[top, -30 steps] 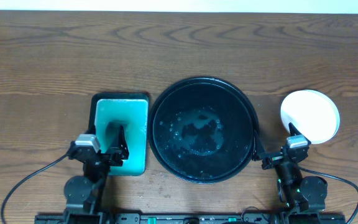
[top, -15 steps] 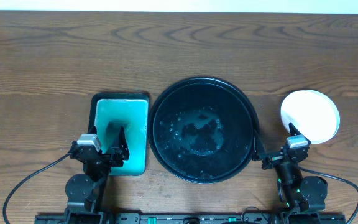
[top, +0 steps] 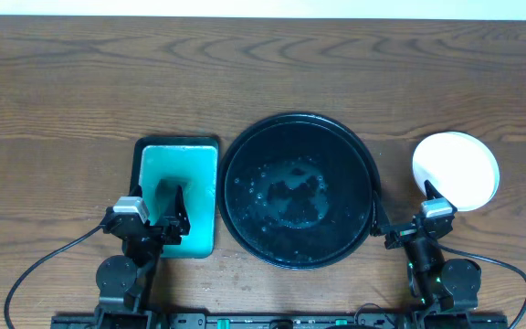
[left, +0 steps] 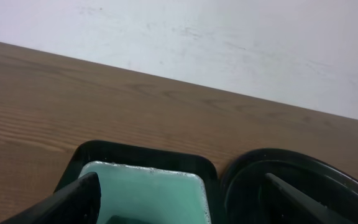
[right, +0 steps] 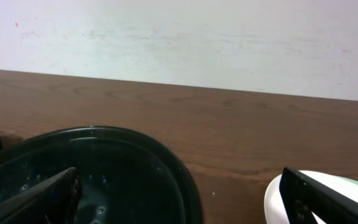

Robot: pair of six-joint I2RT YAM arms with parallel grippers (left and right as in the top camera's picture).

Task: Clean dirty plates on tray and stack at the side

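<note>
The round black tray [top: 245, 160] sits mid-table, wet with water drops and holding no plates; it also shows in the right wrist view [right: 166, 162] and the left wrist view [left: 291, 165]. White plates [top: 456, 170] sit stacked to the tray's right, seen as a white edge in the right wrist view [right: 278, 199]; how many are in the stack I cannot tell. My left gripper [top: 164, 222] is open, well above the teal sponge pad [top: 185, 174]. My right gripper [top: 400, 226] is open, near the table's front between the tray and the plates.
The sponge pad lies in a rectangular dark-rimmed tray [top: 176, 142] left of the round tray, also in the left wrist view [left: 148, 186]. Bare wooden table [top: 108, 82] stretches behind and to both sides. A white wall bounds the far edge.
</note>
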